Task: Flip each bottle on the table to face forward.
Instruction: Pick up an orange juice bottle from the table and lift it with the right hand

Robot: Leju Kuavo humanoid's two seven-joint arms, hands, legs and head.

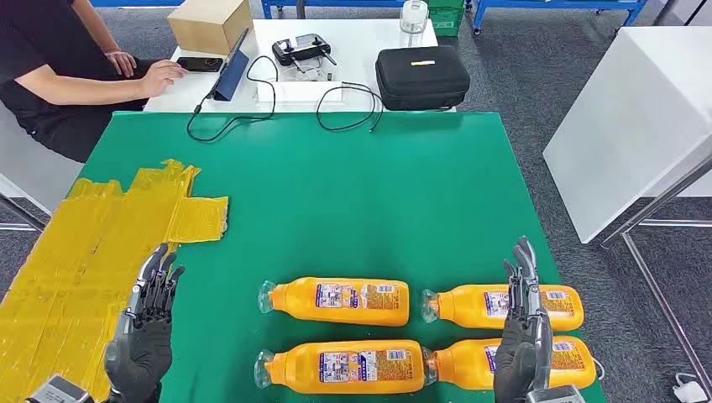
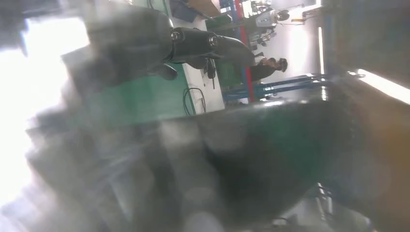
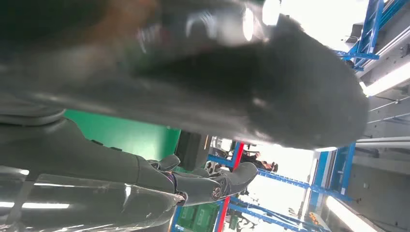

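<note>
Four orange plastic bottles lying in a two-by-two block on the green surface (image 1: 336, 185), both robot hands raised with nothing held.

Left robot hand (image 1: 144, 332) and right robot hand (image 1: 522, 327), fingers extended, the left one left of all four bottles, the right one over near-right bottle and far-right bottle (image 1: 474, 306); beyond, yellow tape patch (image 1: 109, 227), white desk (image 1: 353, 50), seated person (image 1: 59, 67).

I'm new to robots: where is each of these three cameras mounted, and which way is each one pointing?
Head view: high on the body, looking forward and down at the green table, four orange bottles; left hand and right hand raised, fingers apart.
Left wrist view: behind the left hand, blurred, looking along the table.
Right wrist view: behind the right hand, toward blue racks.
Shared: the green table in all three views.
</note>
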